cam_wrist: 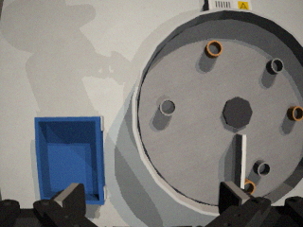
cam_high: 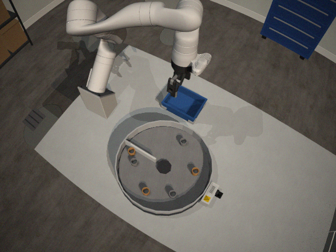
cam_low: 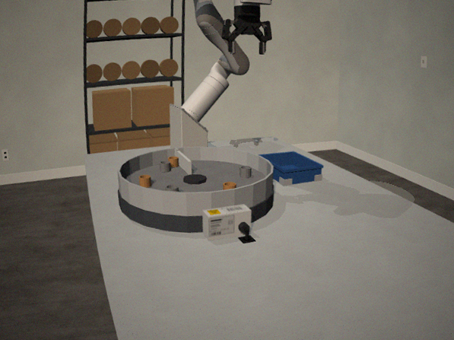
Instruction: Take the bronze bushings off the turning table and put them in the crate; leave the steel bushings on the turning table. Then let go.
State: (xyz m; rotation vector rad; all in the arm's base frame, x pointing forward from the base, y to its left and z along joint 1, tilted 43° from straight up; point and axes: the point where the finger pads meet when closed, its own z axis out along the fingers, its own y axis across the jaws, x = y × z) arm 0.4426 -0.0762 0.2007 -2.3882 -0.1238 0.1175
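My gripper is open and empty, high above the table near the blue crate. No bushing shows in the crate. The turning table carries three bronze and three steel bushings, all upright. One bronze bushing is beside the white bar, partly hidden in the wrist view. Another bronze bushing is on the label box's side. The third bronze bushing is near the rim. Steel bushings stand between them.
A raised wall rings the turning table. A white bar reaches from the wall towards the dark centre hub. A white label box stands against the outside of the wall.
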